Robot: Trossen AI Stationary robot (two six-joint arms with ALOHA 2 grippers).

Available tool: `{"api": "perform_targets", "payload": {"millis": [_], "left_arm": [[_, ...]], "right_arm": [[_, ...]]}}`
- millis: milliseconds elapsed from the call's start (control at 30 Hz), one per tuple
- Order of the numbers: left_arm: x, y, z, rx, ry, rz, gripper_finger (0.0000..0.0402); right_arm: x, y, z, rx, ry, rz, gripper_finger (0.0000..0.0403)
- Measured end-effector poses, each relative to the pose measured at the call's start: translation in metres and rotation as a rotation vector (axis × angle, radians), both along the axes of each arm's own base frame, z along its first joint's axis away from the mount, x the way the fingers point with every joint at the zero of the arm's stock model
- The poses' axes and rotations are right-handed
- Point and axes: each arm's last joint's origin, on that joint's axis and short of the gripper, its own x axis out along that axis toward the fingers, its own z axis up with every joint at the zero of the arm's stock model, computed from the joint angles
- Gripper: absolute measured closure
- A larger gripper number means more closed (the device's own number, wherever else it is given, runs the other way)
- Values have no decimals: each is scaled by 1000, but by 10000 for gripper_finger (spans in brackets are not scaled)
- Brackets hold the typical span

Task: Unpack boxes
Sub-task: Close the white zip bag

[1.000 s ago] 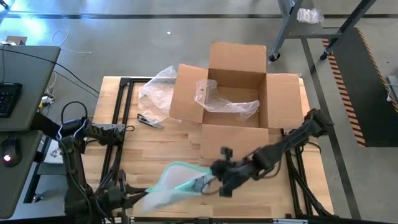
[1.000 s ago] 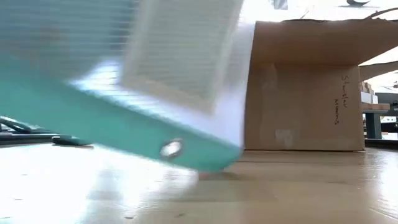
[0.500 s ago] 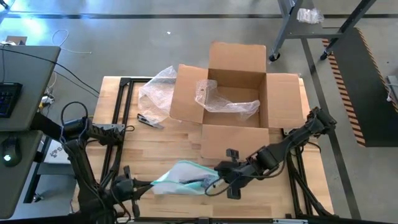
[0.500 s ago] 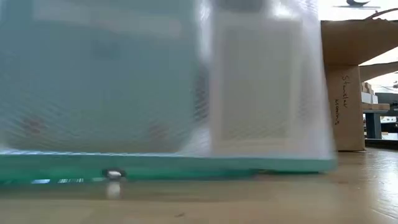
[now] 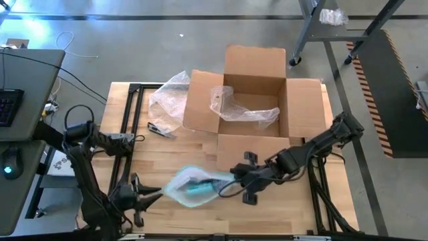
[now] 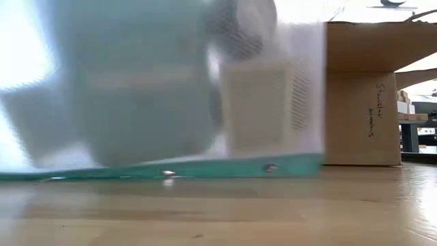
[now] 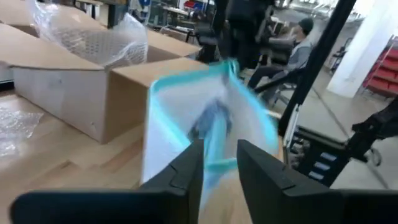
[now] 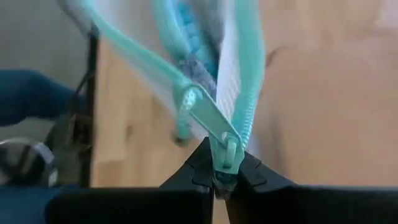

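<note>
The open brown cardboard box (image 5: 254, 144) stands on the far half of the table, with bubble wrap (image 5: 244, 107) inside it. Near the front edge, a clear pouch with a teal edge (image 5: 190, 187) stands on its lower teal edge (image 6: 205, 167). My right gripper (image 5: 234, 184) is shut on the pouch's zipper at its right end. My left gripper (image 5: 155, 194) is open at the pouch's left end. In the left wrist view its fingers (image 7: 186, 171) stand on either side of the teal edge (image 7: 214, 146). I cannot tell whether they touch it. My right gripper pinches the closed end of the teal zipper between its two fingertips. It comes from the table's right side, slanting down. The pouch hangs from the zipper end toward the table's left, and its lower teal edge is on the table.
More bubble wrap (image 5: 167, 97) lies on the table left of the box, and a small dark tool (image 5: 160, 129) lies near it. A desk with a keyboard (image 5: 10, 107) stands beyond the left edge. A seated person (image 7: 298, 50) shows in the room behind.
The pouch was tilted and lifted; it has come down onto its teal lower edge and bunched up shorter. My left gripper has sunk and opened, letting go of the pouch's left end. My right gripper has drawn the zipper end slightly toward the box.
</note>
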Motion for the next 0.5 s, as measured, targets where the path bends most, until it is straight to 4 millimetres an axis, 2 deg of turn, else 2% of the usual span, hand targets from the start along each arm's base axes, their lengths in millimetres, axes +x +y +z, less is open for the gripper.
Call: {"api": "perform_targets", "payload": {"millis": [133, 233, 400, 500], "left_arm": [[-6, 17, 25, -28, 148, -6, 290], [0, 27, 40, 22, 197, -17, 288], [33, 19, 57, 271, 192, -19, 297], [65, 11, 65, 301, 198, -27, 301]], "right_arm": [[-1, 0, -6, 38, 39, 6, 403], [3, 2, -3, 60, -17, 14, 403], [9, 5, 2, 84, -85, 46, 403], [10, 6, 4, 97, -112, 48, 403]]}}
